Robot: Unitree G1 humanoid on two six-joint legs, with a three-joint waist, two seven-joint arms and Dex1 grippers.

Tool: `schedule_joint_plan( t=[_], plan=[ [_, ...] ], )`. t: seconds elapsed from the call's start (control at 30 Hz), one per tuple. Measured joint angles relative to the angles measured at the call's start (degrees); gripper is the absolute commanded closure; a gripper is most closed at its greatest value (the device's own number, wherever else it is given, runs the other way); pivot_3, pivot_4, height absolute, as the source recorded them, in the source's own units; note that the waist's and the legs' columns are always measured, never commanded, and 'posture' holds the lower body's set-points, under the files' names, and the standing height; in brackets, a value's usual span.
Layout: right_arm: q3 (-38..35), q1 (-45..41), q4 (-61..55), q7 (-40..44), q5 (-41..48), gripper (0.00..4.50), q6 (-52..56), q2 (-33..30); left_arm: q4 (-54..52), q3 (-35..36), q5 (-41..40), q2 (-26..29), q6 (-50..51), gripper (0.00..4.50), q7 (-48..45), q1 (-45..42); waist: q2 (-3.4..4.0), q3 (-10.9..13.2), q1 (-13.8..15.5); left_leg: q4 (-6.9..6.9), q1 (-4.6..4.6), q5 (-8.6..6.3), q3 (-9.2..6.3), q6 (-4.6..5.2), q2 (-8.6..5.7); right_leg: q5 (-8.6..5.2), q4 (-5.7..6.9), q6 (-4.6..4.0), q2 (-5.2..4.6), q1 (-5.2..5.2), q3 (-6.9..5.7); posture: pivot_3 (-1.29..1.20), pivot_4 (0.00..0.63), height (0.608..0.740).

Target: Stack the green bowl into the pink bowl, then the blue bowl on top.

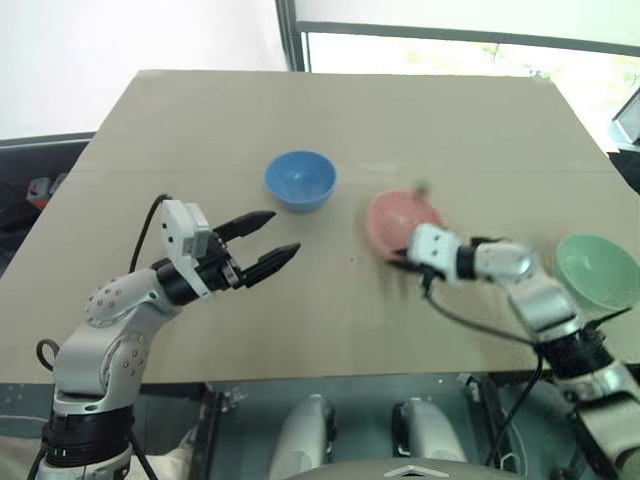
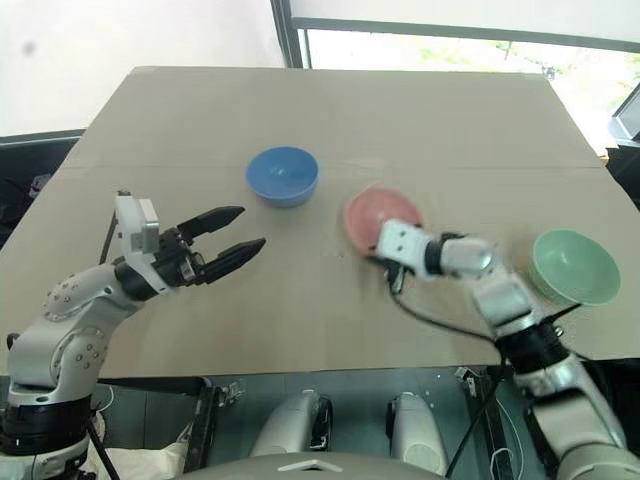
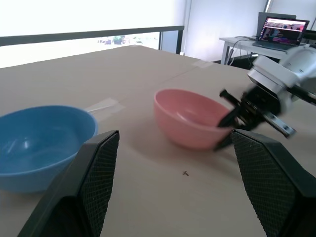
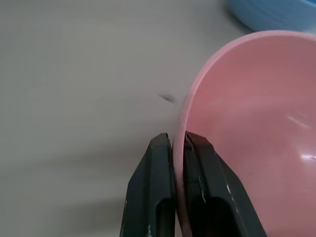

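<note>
Three bowls sit on the tan table (image 1: 330, 110), none stacked. The blue bowl (image 1: 300, 180) stands upright near the table's middle, slightly toward the robot's left. The pink bowl (image 1: 398, 222) lies just to the right of it, apart from it, and looks tilted, its opening turned partly toward the head camera. The green bowl (image 1: 598, 270) stands upright well off to the right, near the table's right edge, apart from the other two. Right gripper (image 4: 178, 148): the two black fingers are pinched on the near rim of the pink bowl, one finger outside the wall, the other inside, with only the thin rim between them; the right wrist view shows this plainly. Left gripper (image 1: 268, 240): held level above the table on the left side, pointing toward the blue and pink bowls, jaws spread wide with nothing between them; it touches no bowl. In the left wrist view the blue bowl and pink bowl both appear beyond its fingers (image 3: 94, 173). A laptop (image 3: 284, 29) stands on a desk in the room behind.
</note>
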Motion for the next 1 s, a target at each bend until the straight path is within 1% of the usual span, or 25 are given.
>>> schedule_joint_plan(
  t=[0.03, 0.07, 0.13, 0.17, 0.23, 0.33, 0.43, 0.5, 0.57, 0.6, 0.63, 0.77, 0.93, 0.97, 1.0],
  plan=[
    [0.18, 0.36, -1.68, -0.47, 0.01, 2.83, 2.31, 0.49, 0.22, -0.04, 0.00, 0.02, 0.00, 0.69, -0.34, -0.30, -0.02, -0.01, -0.01, 0.02, 0.06, 0.00, -0.01, 0.00, 0.00, 0.00, 0.02, 0.00, 0.00, 0.05, 0.00, 0.00, 0.150, 0.740],
    [0.43, 0.62, -2.50, -0.83, 0.03, 2.43, 3.70, 0.85, 0.63, -0.10, 0.00, 0.05, 0.00, 0.69, -0.60, -0.51, -0.03, -0.02, -0.02, 0.02, 0.17, 0.00, -0.02, 0.00, 0.00, 0.00, 0.07, -0.02, 0.01, 0.12, 0.00, 0.00, 0.150, 0.740],
    [0.95, 0.89, -3.55, -1.29, 0.03, 1.82, 5.22, 1.13, 1.30, -0.12, 0.00, 0.12, 0.00, 0.69, -1.13, -0.89, -0.04, -0.02, 0.15, 0.02, 0.22, 0.02, -0.08, -0.02, 0.00, 0.01, 0.11, -0.05, 0.03, 0.14, -0.02, 0.00, 0.150, 0.740],
    [1.04, 1.29, -4.55, -1.84, -0.08, 1.31, 5.93, 1.13, 1.94, -0.19, 0.00, 0.15, 0.00, 0.69, -1.41, -1.32, -0.04, -0.02, 0.27, 0.02, 0.22, 0.02, -0.09, -0.03, 0.01, 0.03, 0.11, -0.08, 0.04, 0.13, -0.02, 0.00, 0.150, 0.740],
    [0.41, 1.86, -6.20, -3.38, -0.32, 0.74, 7.12, 0.87, 2.62, -0.63, 0.00, 0.15, 0.00, 0.69, -1.78, -2.45, -0.05, -0.02, 0.35, 0.01, 0.18, 0.02, -0.09, -0.03, -0.01, 0.03, 0.10, -0.08, 0.04, 0.12, -0.02, 0.00, 0.150, 0.740],
    [-4.98, 3.95, -12.68, -4.07, 2.62, 0.74, 12.19, -1.35, 3.14, -1.83, 0.02, 0.05, -0.01, 0.69, -2.38, -3.64, -0.04, -0.01, 0.74, 0.00, 0.06, 0.01, -0.08, -0.01, -0.02, 0.03, 0.06, -0.07, 0.03, 0.06, -0.01, 0.00, 0.150, 0.740],
    [-15.53, 8.50, -21.23, -4.67, 8.04, 0.74, 19.36, -4.48, 3.99, -2.59, 0.14, -0.34, -0.16, 0.69, -2.74, -4.19, -0.04, -0.01, 1.45, -0.10, -0.11, -0.01, -0.14, 0.02, -0.02, 0.03, 0.03, -0.07, 0.03, 0.00, -0.10, 0.00, 0.150, 0.740],
    [-21.52, 12.42, -24.95, -4.70, 10.53, 0.74, 22.11, -6.43, 4.22, -2.80, 0.16, -0.61, -0.34, 0.69, -2.87, -4.42, -0.05, -0.01, 1.62, -0.13, -0.15, -0.02, -0.16, 0.04, -0.03, 0.03, -0.03, -0.07, 0.03, 0.01, -0.13, 0.00, 0.150, 0.740],
    [-29.77, 18.33, -27.91, -5.67, 13.11, 0.74, 24.46, -7.04, 4.84, -3.88, 0.20, -1.08, -0.65, 0.69, -3.67, -5.38, -0.06, -0.01, 1.61, -0.11, -0.12, -0.02, -0.12, 0.05, -0.04, 0.03, -0.05, -0.06, 0.03, 0.04, -0.12, 0.00, 0.150, 0.740],
    [-31.75, 19.66, -28.08, -6.52, 13.22, 0.74, 24.88, -7.12, 5.06, -4.29, 0.32, -1.12, -0.89, 0.69, -4.09, -5.60, -0.06, -0.01, 1.51, -0.09, -0.10, -0.02, -0.09, 0.05, -0.05, 0.03, -0.07, -0.06, 0.02, 0.04, -0.09, 0.00, 0.150, 0.740],
    [-34.46, 22.35, -27.93, -9.20, 11.56, 0.74, 25.22, -8.26, 5.93, -5.93, 1.22, -1.06, -2.07, 0.69, -6.10, -6.63, -0.06, -0.01, 1.50, -0.05, -0.03, -0.02, -0.03, 0.05, -0.11, 0.02, -0.13, -0.06, 0.02, 0.05, -0.04, 0.00, 0.150, 0.740],
    [-38.57, 26.69, -23.30, -16.07, 6.05, 0.74, 26.03, -10.82, 6.98, -9.15, 2.20, -0.38, -4.23, 0.69, -12.80, -7.55, -0.06, -0.01, 1.15, -0.05, 0.20, -0.01, 0.14, 0.05, -0.15, 0.02, 0.02, -0.07, 0.08, 0.08, 0.17, 0.00, 0.150, 0.740],
    [-37.94, 28.42, -18.87, -20.92, 3.73, 0.74, 26.43, -10.74, 8.16, -12.22, -0.86, 1.35, -2.92, 0.69, -22.92, -12.76, -0.07, -0.02, 1.25, -0.06, 0.22, 0.01, 0.10, 0.02, -0.07, 0.01, 0.06, -0.09, 0.19, 0.08, 0.20, 0.00, 0.150, 0.740],
    [-37.57, 28.31, -17.89, -21.60, 3.72, 1.25, 26.60, -10.27, 8.48, -12.65, -1.25, 1.53, -2.63, 0.69, -24.22, -14.01, -0.07, -0.02, 1.26, -0.06, 0.21, 0.01, 0.11, 0.03, -0.07, 0.01, 0.04, -0.08, 0.18, 0.08, 0.22, 0.00, 0.150, 0.740],
    [-36.99, 28.01, -16.70, -22.16, 3.79, 1.51, 26.68, -9.52, 8.53, -13.06, -1.57, 1.58, -2.23, 0.69, -25.28, -14.97, -0.07, -0.02, 1.25, -0.06, 0.19, 0.00, 0.13, 0.04, -0.07, 0.02, 0.00, -0.07, 0.17, 0.08, 0.25, 0.00, 0.150, 0.740]
  ],
)
